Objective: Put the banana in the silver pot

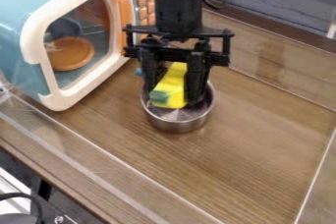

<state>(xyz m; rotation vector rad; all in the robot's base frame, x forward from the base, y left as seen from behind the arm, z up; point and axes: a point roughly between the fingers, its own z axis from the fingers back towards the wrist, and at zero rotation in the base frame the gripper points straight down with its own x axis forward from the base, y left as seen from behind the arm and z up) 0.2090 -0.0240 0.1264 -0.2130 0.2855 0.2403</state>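
Observation:
The yellow banana (172,84) with a green tip stands nearly upright between the black fingers of my gripper (176,92), which is shut on it. Its lower end hangs inside the rim of the silver pot (179,117), a small round metal pot on the wooden table. The gripper points steeply down from above the pot, and its fingers hide part of the banana and the pot's far wall. Whether the banana touches the pot's floor I cannot tell.
A toy microwave (63,33) in blue and cream stands at the left with its door closed and an orange bowl (69,51) inside. A clear plastic barrier (79,174) runs along the table's front edge.

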